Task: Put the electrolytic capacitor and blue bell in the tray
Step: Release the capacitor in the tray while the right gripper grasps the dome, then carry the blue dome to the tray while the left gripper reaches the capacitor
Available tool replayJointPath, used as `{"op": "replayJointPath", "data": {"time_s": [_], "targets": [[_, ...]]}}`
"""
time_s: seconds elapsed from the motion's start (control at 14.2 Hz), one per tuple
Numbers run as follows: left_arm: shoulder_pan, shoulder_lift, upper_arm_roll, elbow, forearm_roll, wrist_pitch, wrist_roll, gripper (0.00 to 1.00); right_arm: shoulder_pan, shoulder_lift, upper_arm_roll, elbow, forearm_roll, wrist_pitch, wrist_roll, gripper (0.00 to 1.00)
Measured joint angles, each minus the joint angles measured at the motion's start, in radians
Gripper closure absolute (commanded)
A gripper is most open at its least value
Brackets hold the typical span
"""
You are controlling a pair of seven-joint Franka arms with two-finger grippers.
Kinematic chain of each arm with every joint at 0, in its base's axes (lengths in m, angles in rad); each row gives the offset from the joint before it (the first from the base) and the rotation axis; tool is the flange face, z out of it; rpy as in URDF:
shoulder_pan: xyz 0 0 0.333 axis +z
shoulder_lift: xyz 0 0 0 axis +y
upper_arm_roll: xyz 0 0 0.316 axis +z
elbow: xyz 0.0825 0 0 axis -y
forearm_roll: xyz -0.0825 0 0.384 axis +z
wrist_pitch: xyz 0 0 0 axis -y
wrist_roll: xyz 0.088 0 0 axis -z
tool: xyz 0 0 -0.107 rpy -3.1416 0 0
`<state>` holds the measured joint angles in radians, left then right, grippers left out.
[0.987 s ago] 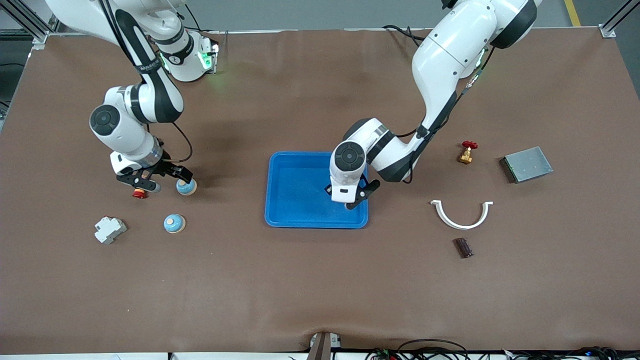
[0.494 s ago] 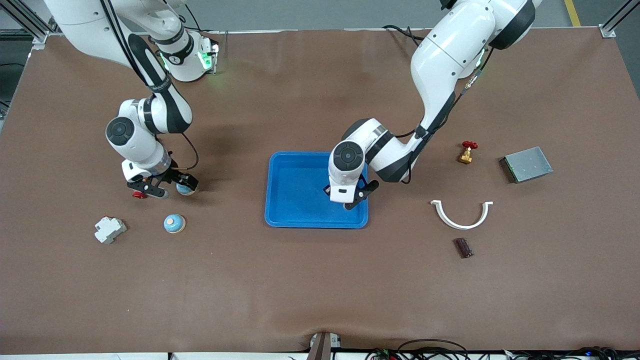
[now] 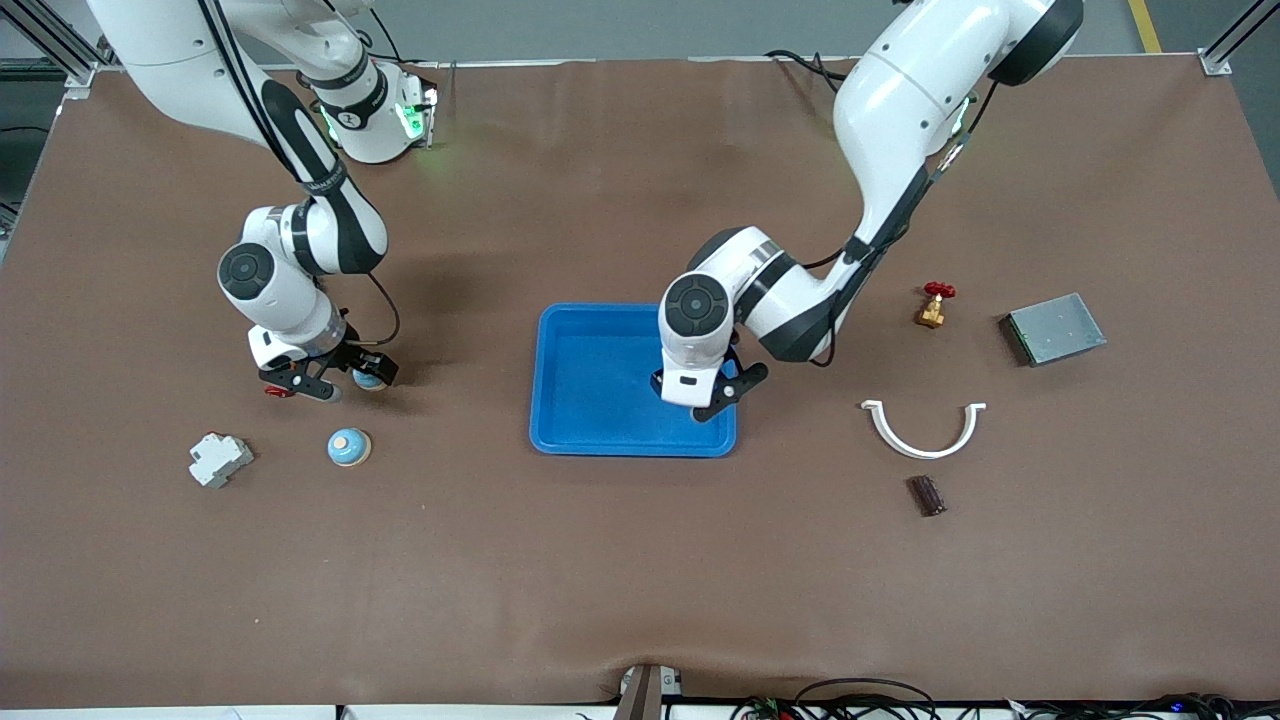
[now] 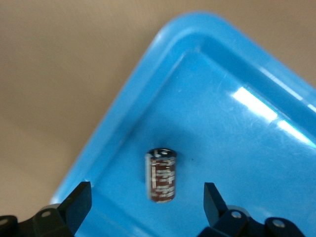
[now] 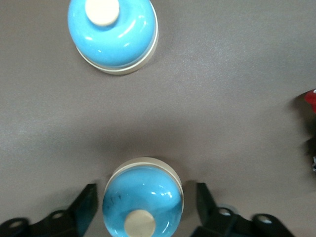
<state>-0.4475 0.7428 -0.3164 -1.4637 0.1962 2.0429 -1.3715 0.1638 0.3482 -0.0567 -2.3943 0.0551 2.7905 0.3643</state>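
Now the tray sits mid-table, and my left gripper hangs over it, jaws spread wide, the electrolytic capacitor lying loose on its floor. My right gripper straddles the blue bell, fingers apart and not yet touching; I should close evenly on its base rim, not its dome. From the front, my wrist hides most of that bell.

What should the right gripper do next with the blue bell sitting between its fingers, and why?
Probably finish closing on the blue bell and then lift. The right gripper straddles it on the table, with gaps showing at both fingers, so it isn't gripped yet. The capacitor already lies in the tray under the open left gripper, so the bell is what remains.
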Motion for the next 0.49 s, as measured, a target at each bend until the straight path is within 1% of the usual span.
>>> {"op": "replayJointPath", "data": {"time_s": [0.28, 0.42, 0.49], "targets": [[0.086, -0.126, 0.003, 0.003, 0.0, -0.107, 0.166, 0.0, 0.0, -0.001, 0.001, 0.003, 0.0, 0.0, 0.0, 1.0], [0.148, -0.175, 0.004, 0.002, 0.0, -0.197, 0.328, 0.0, 0.008, -0.002, 0.007, 0.009, 0.001, -0.011, 0.025, 1.0], [0.184, -0.195, 0.005, 0.002, 0.0, -0.232, 0.415, 0.0, 0.024, -0.005, 0.011, 0.023, 0.001, -0.051, 0.063, 1.0]]}}
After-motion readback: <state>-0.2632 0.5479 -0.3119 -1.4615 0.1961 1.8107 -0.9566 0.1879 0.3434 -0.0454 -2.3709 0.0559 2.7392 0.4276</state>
